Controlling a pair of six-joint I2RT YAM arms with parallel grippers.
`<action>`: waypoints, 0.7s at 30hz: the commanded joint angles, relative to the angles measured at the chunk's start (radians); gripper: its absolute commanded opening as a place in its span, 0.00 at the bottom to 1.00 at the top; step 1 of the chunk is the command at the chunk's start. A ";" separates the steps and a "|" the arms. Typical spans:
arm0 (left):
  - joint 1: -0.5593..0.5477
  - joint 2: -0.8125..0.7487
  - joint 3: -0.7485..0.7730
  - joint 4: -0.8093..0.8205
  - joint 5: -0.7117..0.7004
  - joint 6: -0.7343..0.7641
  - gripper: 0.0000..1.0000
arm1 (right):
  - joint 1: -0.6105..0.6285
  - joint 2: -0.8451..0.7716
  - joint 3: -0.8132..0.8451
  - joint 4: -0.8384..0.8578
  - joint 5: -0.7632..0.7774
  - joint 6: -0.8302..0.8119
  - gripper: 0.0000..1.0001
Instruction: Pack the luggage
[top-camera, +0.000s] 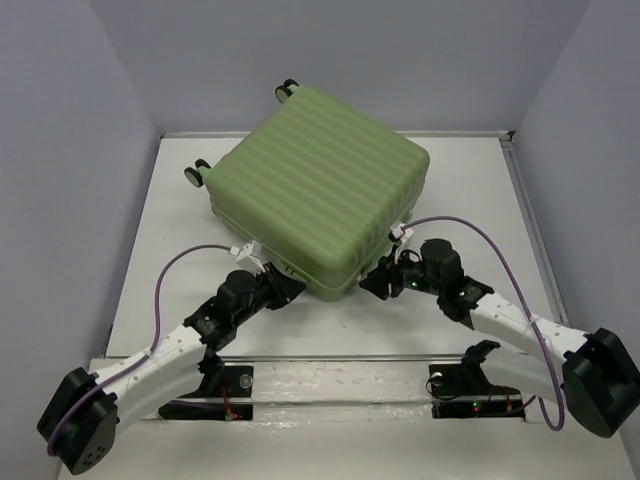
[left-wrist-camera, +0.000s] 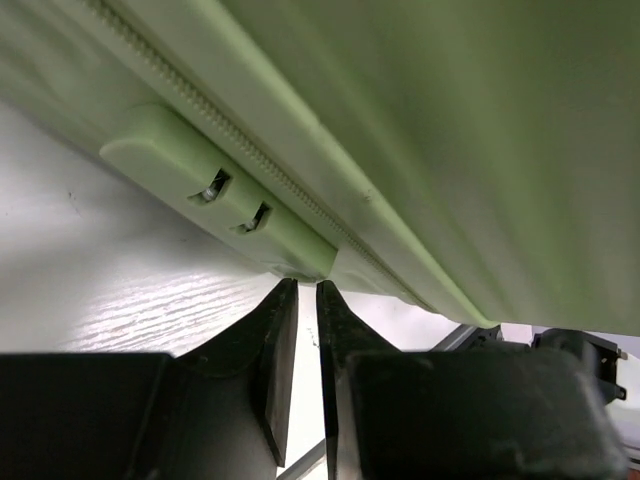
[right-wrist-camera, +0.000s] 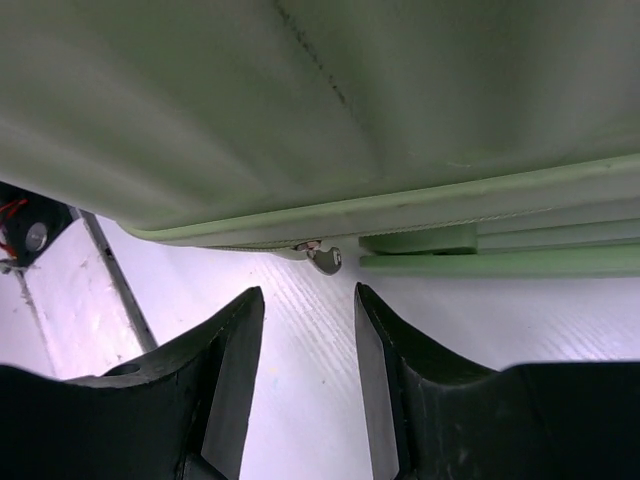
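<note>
The luggage (top-camera: 320, 185), a light-green ribbed hard-shell suitcase, lies closed on the white table (top-camera: 170, 290), its black wheels (top-camera: 196, 173) at the far left. My left gripper (top-camera: 290, 290) is at the near-left side of its front corner. In the left wrist view its jaws (left-wrist-camera: 307, 285) are almost together with nothing between them, just under the zip seam and a green lock block (left-wrist-camera: 215, 190). My right gripper (top-camera: 368, 283) is at the near-right side. In the right wrist view it (right-wrist-camera: 308, 292) is open and empty, just below a silver zipper pull (right-wrist-camera: 326, 260) hanging from the shell (right-wrist-camera: 300, 100).
A metal rail (top-camera: 340, 375) with the arm bases runs along the table's near edge. Grey walls close in the table on the left, right and back. Purple cables (top-camera: 185, 258) loop from both wrists.
</note>
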 joint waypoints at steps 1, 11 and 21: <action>-0.003 -0.007 0.051 0.019 -0.038 0.050 0.25 | 0.004 0.022 0.032 0.099 0.037 -0.067 0.47; -0.006 0.027 0.074 0.042 0.036 0.050 0.25 | 0.013 0.093 0.052 0.132 0.059 -0.104 0.44; -0.045 0.033 0.094 0.042 0.040 0.038 0.25 | 0.031 0.113 0.064 0.178 0.070 -0.116 0.43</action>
